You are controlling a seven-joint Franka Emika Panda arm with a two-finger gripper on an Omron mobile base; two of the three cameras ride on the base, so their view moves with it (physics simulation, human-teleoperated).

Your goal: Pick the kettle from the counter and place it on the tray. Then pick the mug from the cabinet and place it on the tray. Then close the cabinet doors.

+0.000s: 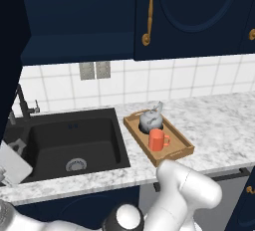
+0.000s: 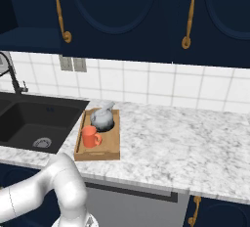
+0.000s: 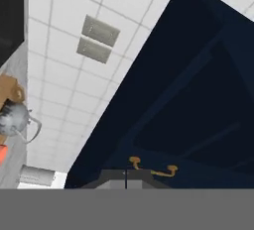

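The kettle (image 1: 150, 119) and mug (image 1: 157, 140) stood close together on the tray (image 1: 175, 153), beside the sink (image 1: 69, 143) on the worktop (image 1: 219, 125). The claw was closed, empty, facing a door (image 3: 198, 95).

- My tray (image 2: 108, 154) sits on the counter (image 2: 185, 133), just beside the sink (image 2: 29, 123).
- Kettle (image 2: 103, 117) and mug (image 2: 90, 137) stand in it.

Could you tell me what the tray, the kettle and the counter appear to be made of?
The tray looks like light-brown wood with a matte finish, judging by its warm, even colour. The kettle seems to be grey-silver metal, with a dull sheen on its rounded body. The counter looks like polished marble or a similar stone, white with grey speckled veining, though it could be an imitation.
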